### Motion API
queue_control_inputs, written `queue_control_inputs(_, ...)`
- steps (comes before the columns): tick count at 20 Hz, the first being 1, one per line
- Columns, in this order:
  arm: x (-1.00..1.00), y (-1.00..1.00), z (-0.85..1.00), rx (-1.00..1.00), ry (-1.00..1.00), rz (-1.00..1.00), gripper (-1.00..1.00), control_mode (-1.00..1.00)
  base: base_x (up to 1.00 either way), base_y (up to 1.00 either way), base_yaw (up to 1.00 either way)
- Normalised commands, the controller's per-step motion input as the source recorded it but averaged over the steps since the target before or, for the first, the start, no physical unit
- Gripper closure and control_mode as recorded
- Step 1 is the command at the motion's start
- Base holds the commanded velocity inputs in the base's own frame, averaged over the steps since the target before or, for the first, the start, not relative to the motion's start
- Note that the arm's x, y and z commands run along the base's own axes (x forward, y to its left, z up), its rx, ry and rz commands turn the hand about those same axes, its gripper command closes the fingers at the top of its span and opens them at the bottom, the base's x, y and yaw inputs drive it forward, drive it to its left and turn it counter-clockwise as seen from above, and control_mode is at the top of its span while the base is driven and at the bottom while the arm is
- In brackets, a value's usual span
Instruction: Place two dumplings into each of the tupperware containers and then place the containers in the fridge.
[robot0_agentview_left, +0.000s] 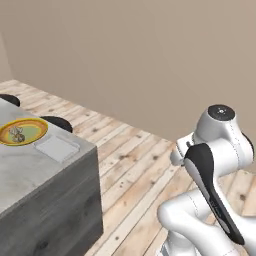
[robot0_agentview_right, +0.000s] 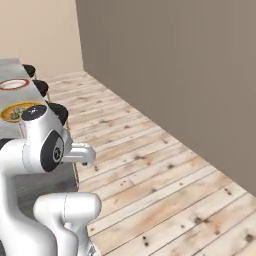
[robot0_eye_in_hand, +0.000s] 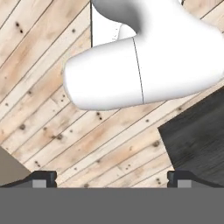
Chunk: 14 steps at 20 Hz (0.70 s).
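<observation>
Two dark fingertips (robot0_eye_in_hand: 43, 178) are showing at the bottom corners of the hand view, spread wide w/ nothing between them; gripper (robot0_eye_in_hand: 111, 179) is pointing down at plank floor (robot0_eye_in_hand: 48, 127). At left of the left base view, a grey counter (robot0_agentview_left: 30, 175) is carrying a yellow-rimmed green plate (robot0_agentview_left: 35, 131) w/ dumplings (robot0_agentview_left: 17, 134) sitting on it. One pale tupperware container (robot0_agentview_left: 57, 147) is lying just beside that plate, toward the counter's corner. Upper left of the right base view, a red-rimmed white plate (robot0_agentview_right: 13, 84) is sitting farther along the counter.
</observation>
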Motion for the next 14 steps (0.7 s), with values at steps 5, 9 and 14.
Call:
queue_control_inputs(5, 0.0, 0.0, 0.0, 0.0, 0.0, 0.0, -1.0, 1.0, 0.67, -0.15, 0.68)
queue_control_inputs(9, 0.0, 0.0, 0.0, 0.0, 0.0, 0.0, -1.0, 1.0, 0.69, -0.04, 0.61)
queue_control_inputs(14, 0.0, 0.0, 0.0, 0.0, 0.0, 0.0, -1.0, 1.0, 0.52, -0.1, 0.45)
